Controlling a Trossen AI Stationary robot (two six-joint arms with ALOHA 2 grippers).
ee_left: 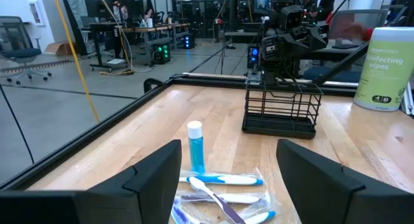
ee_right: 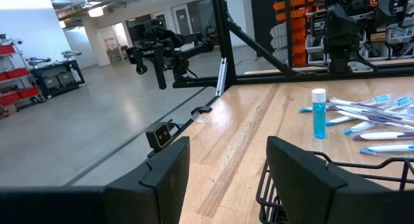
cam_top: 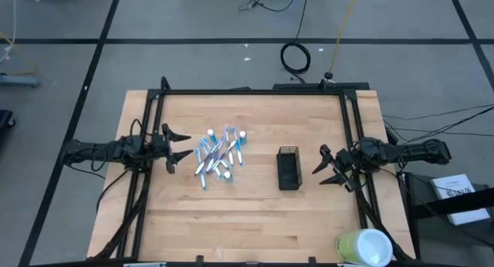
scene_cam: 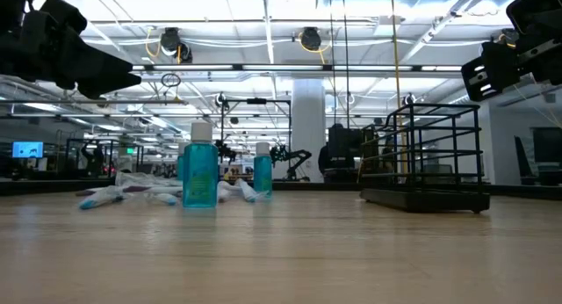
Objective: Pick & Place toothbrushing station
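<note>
Between open end effectors: toothbrushes [cam_top: 217, 154]; holder [cam_top: 289, 168]

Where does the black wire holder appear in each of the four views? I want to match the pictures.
High view: the black wire holder stands right of table centre, near the right gripper.
Low view: at the right.
Left wrist view: upper middle, on the table.
Right wrist view: only its rim, at the bottom right.
Shared landmark: the toothbrush pile.
</note>
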